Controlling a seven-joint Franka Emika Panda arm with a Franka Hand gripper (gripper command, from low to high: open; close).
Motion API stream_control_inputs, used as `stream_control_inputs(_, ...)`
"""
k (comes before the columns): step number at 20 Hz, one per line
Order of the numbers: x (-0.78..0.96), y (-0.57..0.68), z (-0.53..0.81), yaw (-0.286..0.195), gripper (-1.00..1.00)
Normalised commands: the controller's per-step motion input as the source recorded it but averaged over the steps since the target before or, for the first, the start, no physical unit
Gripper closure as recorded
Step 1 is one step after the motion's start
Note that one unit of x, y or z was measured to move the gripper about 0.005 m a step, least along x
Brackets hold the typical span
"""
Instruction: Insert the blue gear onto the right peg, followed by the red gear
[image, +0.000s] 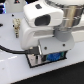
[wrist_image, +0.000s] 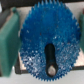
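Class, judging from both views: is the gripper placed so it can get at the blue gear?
Probably yes. In the wrist view the blue gear lies directly between the gripper fingers, with nothing in between; whether they touch it is unclear.

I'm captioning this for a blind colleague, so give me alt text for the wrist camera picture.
A wide blue gear fills the wrist view, seen from above between two teal gripper fingers at either side. A dark peg stands up through the gear's central hole, over a pale plate.
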Motion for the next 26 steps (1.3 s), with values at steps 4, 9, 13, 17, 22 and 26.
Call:
stream_control_inputs(4, -0.11, 0.22, 0.49, 0.000, -1.00)
stream_control_inputs(9, -0.27, 0.20, 0.45, 0.000, -1.00)
stream_control_inputs(13, -0.56, 0.22, 0.24, 0.000, -1.00)
stream_control_inputs(17, -0.65, 0.44, 0.07, 0.000, -1.00)
stream_control_inputs(22, -0.54, 0.53, 0.01, 0.000, -1.00)
stream_control_inputs(26, -0.48, 0.55, -0.01, 0.000, -1.00)
